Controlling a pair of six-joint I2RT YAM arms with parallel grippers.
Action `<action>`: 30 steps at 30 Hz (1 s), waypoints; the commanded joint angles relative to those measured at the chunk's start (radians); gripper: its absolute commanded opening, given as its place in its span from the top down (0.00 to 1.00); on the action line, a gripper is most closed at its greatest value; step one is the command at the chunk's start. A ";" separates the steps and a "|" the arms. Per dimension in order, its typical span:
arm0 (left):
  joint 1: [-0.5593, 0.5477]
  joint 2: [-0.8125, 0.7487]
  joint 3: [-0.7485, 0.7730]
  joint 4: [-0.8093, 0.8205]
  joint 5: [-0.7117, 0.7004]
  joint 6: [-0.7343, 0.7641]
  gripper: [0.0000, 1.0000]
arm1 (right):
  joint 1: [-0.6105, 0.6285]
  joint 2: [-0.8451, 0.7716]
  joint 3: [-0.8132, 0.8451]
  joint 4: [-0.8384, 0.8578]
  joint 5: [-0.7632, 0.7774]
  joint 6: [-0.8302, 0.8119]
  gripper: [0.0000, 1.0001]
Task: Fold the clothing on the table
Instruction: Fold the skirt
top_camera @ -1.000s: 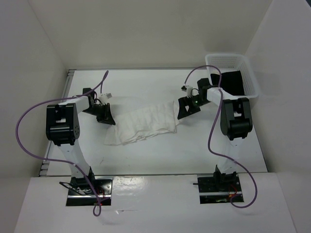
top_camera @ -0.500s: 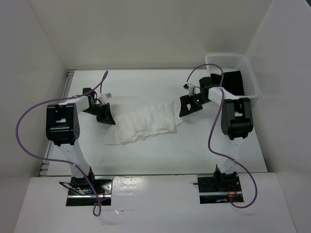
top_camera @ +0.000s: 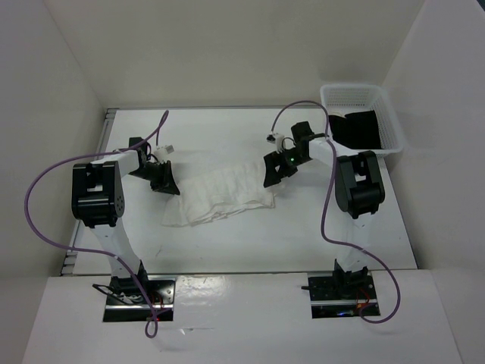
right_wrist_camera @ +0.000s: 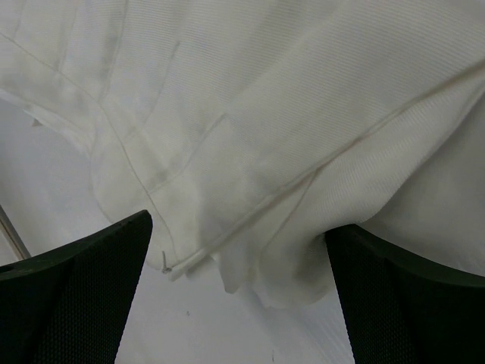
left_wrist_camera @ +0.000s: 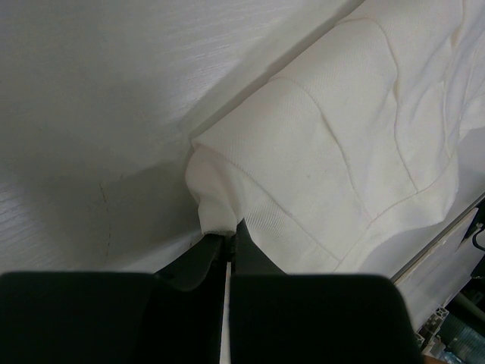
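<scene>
Clothing [top_camera: 225, 193] lies crumpled across the middle of the worktop [top_camera: 227, 129], a white pleated spread running from lower left up toward the right. Its layers overlap and its lower edge is uneven.

The left arm [top_camera: 95, 193] reaches in from the left, and the left jaws are pressed together on the left end of the clothing. The left wrist view shows a small fold at the corner of the clothing [left_wrist_camera: 341, 152] pinched between the two dark fingertips [left_wrist_camera: 195, 262]. The fabric bunches just above them, and the rest fans away up and to the right, flat on the surface.

The right arm [top_camera: 356, 186] bends in from the right, with the right jaws low over the upper right end of the clothing. In the right wrist view they stand spread wide, one dark finger [right_wrist_camera: 76, 296] at each lower corner, and the hem and seams lie between and beyond them. Neither finger grips the fabric; whether they touch it I cannot tell.

At the far right corner a white mesh basket [top_camera: 352, 89] sits on the worktop, holding a black cloth [top_camera: 356, 129], well apart from the clothing.
</scene>
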 commanded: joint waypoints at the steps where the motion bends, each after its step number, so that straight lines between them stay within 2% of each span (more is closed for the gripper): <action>1: 0.001 0.018 -0.001 0.021 -0.020 0.010 1.00 | 0.022 0.078 -0.032 -0.020 0.014 -0.004 0.01; 8: 0.001 0.018 -0.001 0.021 -0.029 0.001 1.00 | 0.053 0.078 -0.041 -0.038 0.005 -0.004 0.01; 12: 0.001 0.018 -0.001 0.021 -0.029 0.001 1.00 | 0.062 0.078 -0.041 -0.058 -0.017 -0.014 0.06; 16: 0.001 0.018 -0.001 0.021 -0.029 0.001 1.00 | 0.071 0.087 -0.041 -0.069 -0.026 -0.023 0.26; 20: 0.001 0.018 -0.001 0.021 -0.029 0.001 1.00 | 0.072 0.098 -0.041 -0.089 -0.026 -0.032 0.42; 25: 0.001 0.009 -0.001 0.021 -0.029 0.001 1.00 | 0.072 0.098 -0.041 -0.098 -0.026 -0.032 0.54; 30: 0.001 0.009 -0.001 0.021 -0.038 0.001 1.00 | 0.072 0.098 -0.041 -0.107 -0.017 -0.032 0.81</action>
